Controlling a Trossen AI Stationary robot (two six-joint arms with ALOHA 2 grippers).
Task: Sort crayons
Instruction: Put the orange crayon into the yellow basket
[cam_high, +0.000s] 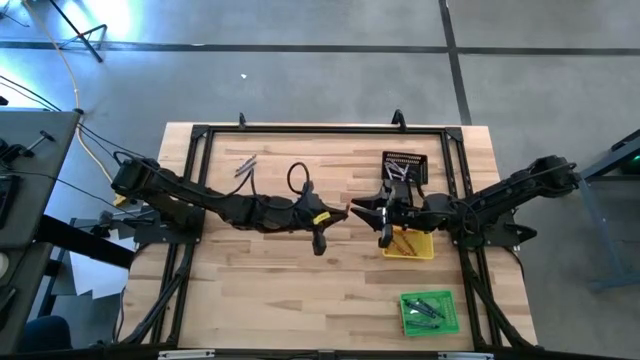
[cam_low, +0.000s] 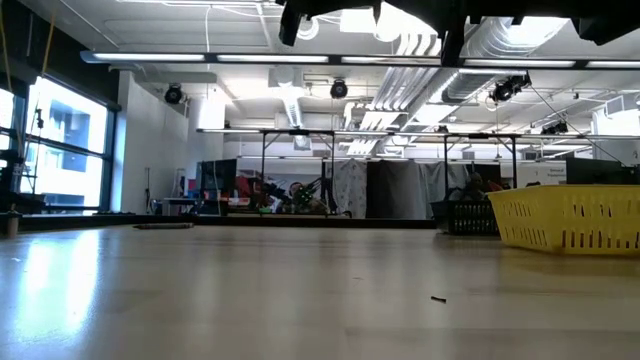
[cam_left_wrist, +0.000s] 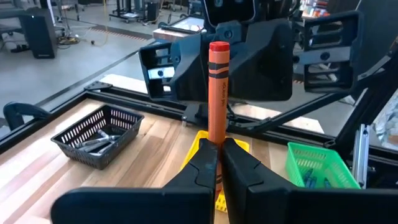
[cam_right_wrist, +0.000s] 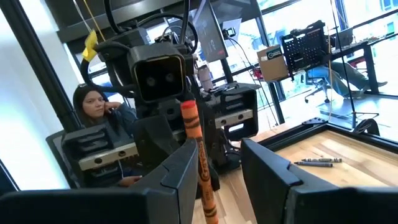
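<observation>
Pale wooden planks make up the table (cam_high: 290, 290), ringed by a black frame, with a workshop of benches and ceiling pipes beyond it. Above the middle of the table the two arms meet nose to nose. The left gripper (cam_left_wrist: 219, 163) is clamped shut on an orange-red crayon (cam_left_wrist: 217, 93), which stands upright between its fingers, its free end pointing up. The right gripper (cam_right_wrist: 217, 165) has its jaws partly open on either side of that same crayon (cam_right_wrist: 198, 155), neither finger clearly touching it.

Under and beside the right gripper sits a yellow tray (cam_high: 410, 243). A black tray (cam_high: 404, 164) holding grey crayons (cam_left_wrist: 96, 142) lies just behind it toward the far edge, and a green tray (cam_high: 430, 312) with dark green crayons (cam_high: 428, 308) sits well apart at the near edge. A few loose grey crayons (cam_high: 245, 165) lie on the bare wood near the left arm. A seated person (cam_right_wrist: 99, 118) shows behind the arms in the right wrist view.
</observation>
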